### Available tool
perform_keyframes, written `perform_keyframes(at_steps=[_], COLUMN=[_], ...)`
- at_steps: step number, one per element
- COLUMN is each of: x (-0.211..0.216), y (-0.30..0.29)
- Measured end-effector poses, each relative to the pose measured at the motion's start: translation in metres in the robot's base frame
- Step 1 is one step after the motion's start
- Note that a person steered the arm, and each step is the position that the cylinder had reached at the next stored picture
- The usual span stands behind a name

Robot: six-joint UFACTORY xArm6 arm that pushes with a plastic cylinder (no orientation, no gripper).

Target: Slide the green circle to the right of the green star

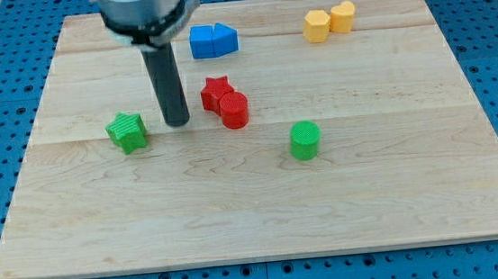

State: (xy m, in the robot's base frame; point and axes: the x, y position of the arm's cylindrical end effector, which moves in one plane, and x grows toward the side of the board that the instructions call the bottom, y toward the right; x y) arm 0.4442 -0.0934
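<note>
The green circle (304, 140) stands on the wooden board right of the middle. The green star (127, 131) lies at the view's left. My tip (177, 123) rests on the board between them, just right of the green star and left of the red blocks, well to the left of the green circle. It touches no block.
A red star (216, 92) and a red cylinder (235, 110) sit together just right of my tip. Two blue blocks (213, 40) lie at the top centre. Two yellow blocks (329, 20) lie at the top right. The board's edge (268, 258) runs along the bottom.
</note>
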Motion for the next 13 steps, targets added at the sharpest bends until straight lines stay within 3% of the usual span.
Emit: perform_keyframes(at_steps=[1, 2, 3, 6, 8, 10, 11, 12, 13], x=[0.048, 0.095, 0.088, 0.024, 0.013, 0.039, 0.046, 0.034, 0.016], y=[0.046, 0.138, 0.204, 0.164, 0.164, 0.042, 0.034, 0.073, 0.019])
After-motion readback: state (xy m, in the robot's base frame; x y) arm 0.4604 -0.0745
